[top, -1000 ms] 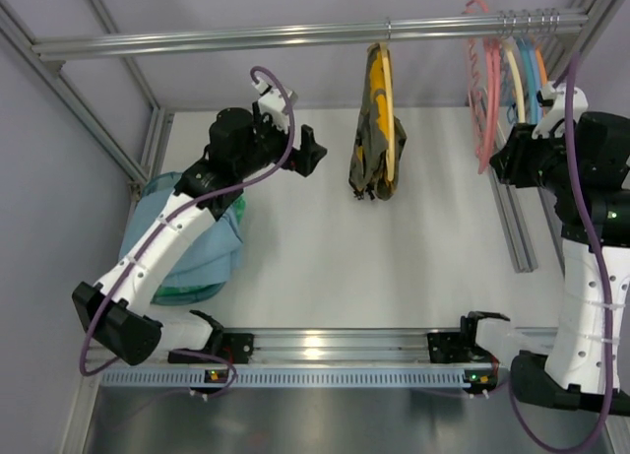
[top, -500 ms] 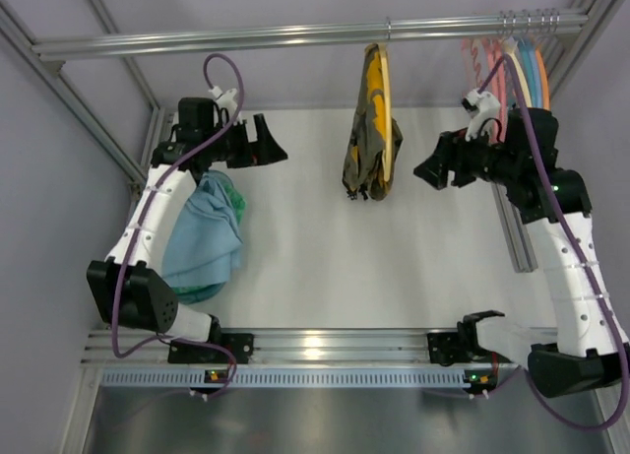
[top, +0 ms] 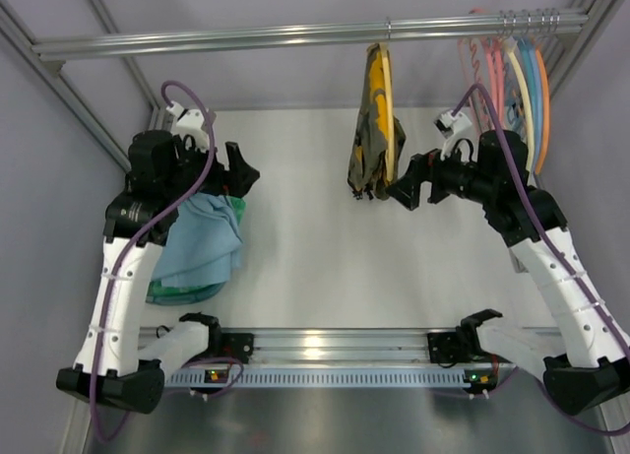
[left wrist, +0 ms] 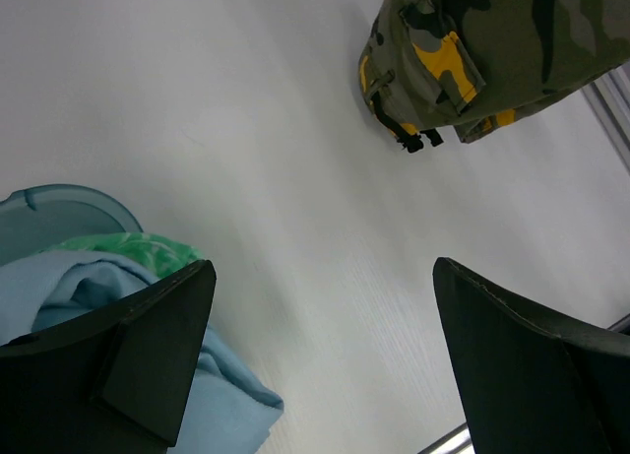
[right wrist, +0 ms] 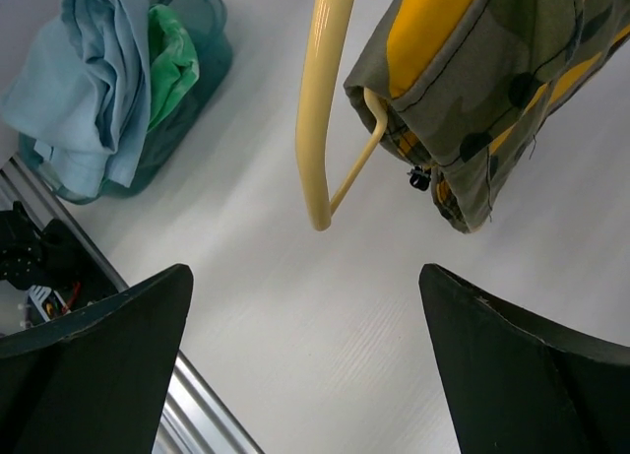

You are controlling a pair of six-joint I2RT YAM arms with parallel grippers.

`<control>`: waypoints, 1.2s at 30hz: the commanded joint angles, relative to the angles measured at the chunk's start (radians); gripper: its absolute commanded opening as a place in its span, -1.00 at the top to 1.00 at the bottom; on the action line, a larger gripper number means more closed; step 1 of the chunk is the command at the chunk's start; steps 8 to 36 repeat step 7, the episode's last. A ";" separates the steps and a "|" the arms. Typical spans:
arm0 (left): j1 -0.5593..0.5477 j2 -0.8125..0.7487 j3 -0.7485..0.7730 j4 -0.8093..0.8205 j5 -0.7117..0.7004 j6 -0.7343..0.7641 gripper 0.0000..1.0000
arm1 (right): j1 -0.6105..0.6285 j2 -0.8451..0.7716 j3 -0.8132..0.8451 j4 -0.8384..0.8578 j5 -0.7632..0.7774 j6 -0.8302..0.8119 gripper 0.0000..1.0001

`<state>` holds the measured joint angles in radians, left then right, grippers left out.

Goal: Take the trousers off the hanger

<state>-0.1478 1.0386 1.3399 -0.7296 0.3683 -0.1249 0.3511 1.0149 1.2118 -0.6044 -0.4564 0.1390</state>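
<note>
A light blue cloth lies crumpled in a teal basket at the left, off any hanger; it also shows in the left wrist view [left wrist: 228, 415] and the right wrist view [right wrist: 94, 70]. The salmon-pink hanger [top: 471, 48] hangs bare on the rail at the far right, among other hangers. My left gripper [top: 246, 173] hovers open just above and right of the basket, with nothing between its fingers [left wrist: 320, 267]. Near the middle, my right gripper [top: 402, 193] stands open and empty [right wrist: 303, 269], just right of the patterned garment.
A yellow hanger [right wrist: 325, 99] carries a yellow-and-dark patterned garment [top: 374, 139] at the rail's middle. A green-and-white cloth [right wrist: 172, 65] lies in the basket [top: 182, 294] beside the light blue one. Cream, blue and orange hangers [top: 527, 75] crowd the rail's right end. A metal rail [top: 335, 348] runs along the near edge.
My right gripper has left the hangers at the right, swung left towards the patterned garment and opened wide. The left arm has drawn back to the left, its gripper staying open.
</note>
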 commanded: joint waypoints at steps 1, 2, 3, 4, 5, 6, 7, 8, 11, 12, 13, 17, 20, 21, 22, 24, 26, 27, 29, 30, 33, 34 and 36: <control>-0.007 -0.025 -0.051 -0.034 -0.074 0.050 -0.96 | 0.015 -0.041 -0.008 0.058 0.018 0.002 -0.99; -0.007 -0.040 -0.060 -0.034 -0.074 0.050 -0.96 | 0.014 -0.042 -0.006 0.049 0.016 -0.007 -0.99; -0.009 -0.046 -0.068 -0.034 -0.075 0.048 -0.96 | 0.014 -0.042 0.002 0.046 0.018 -0.012 -0.99; -0.009 -0.046 -0.070 -0.034 -0.080 0.045 -0.96 | 0.014 -0.042 0.003 0.040 0.018 -0.016 -0.99; -0.009 -0.051 -0.076 -0.034 -0.089 0.041 -0.96 | 0.014 -0.041 0.008 0.038 0.018 -0.019 -0.99; -0.010 -0.052 -0.077 -0.034 -0.097 0.038 -0.96 | 0.012 -0.041 0.014 0.035 0.016 -0.022 -0.99; -0.010 -0.054 -0.079 -0.036 -0.112 0.036 -0.96 | 0.011 -0.041 0.015 0.037 0.015 -0.022 -0.99; -0.010 -0.054 -0.079 -0.036 -0.112 0.036 -0.96 | 0.011 -0.041 0.015 0.037 0.015 -0.022 -0.99; -0.010 -0.054 -0.079 -0.036 -0.112 0.036 -0.96 | 0.011 -0.041 0.015 0.037 0.015 -0.022 -0.99; -0.010 -0.054 -0.079 -0.036 -0.112 0.036 -0.96 | 0.011 -0.041 0.015 0.037 0.015 -0.022 -0.99; -0.010 -0.054 -0.079 -0.036 -0.112 0.036 -0.96 | 0.011 -0.041 0.015 0.037 0.015 -0.022 -0.99; -0.010 -0.054 -0.079 -0.036 -0.112 0.036 -0.96 | 0.011 -0.041 0.015 0.037 0.015 -0.022 -0.99; -0.010 -0.054 -0.079 -0.036 -0.112 0.036 -0.96 | 0.011 -0.041 0.015 0.037 0.015 -0.022 -0.99; -0.010 -0.054 -0.079 -0.036 -0.112 0.036 -0.96 | 0.011 -0.041 0.015 0.037 0.015 -0.022 -0.99; -0.010 -0.054 -0.079 -0.036 -0.112 0.036 -0.96 | 0.011 -0.041 0.015 0.037 0.015 -0.022 -0.99; -0.010 -0.054 -0.079 -0.036 -0.112 0.036 -0.96 | 0.011 -0.041 0.015 0.037 0.015 -0.022 -0.99; -0.010 -0.054 -0.079 -0.036 -0.112 0.036 -0.96 | 0.011 -0.041 0.015 0.037 0.015 -0.022 -0.99; -0.010 -0.054 -0.079 -0.036 -0.112 0.036 -0.96 | 0.011 -0.041 0.015 0.037 0.015 -0.022 -0.99; -0.010 -0.054 -0.079 -0.036 -0.112 0.036 -0.96 | 0.011 -0.041 0.015 0.037 0.015 -0.022 -0.99; -0.010 -0.054 -0.079 -0.036 -0.112 0.036 -0.96 | 0.011 -0.041 0.015 0.037 0.015 -0.022 -0.99; -0.010 -0.054 -0.079 -0.036 -0.112 0.036 -0.96 | 0.011 -0.041 0.015 0.037 0.015 -0.022 -0.99; -0.010 -0.054 -0.079 -0.036 -0.112 0.036 -0.96 | 0.011 -0.041 0.015 0.037 0.015 -0.022 -0.99; -0.010 -0.054 -0.079 -0.036 -0.112 0.036 -0.96 | 0.011 -0.041 0.015 0.037 0.015 -0.022 -0.99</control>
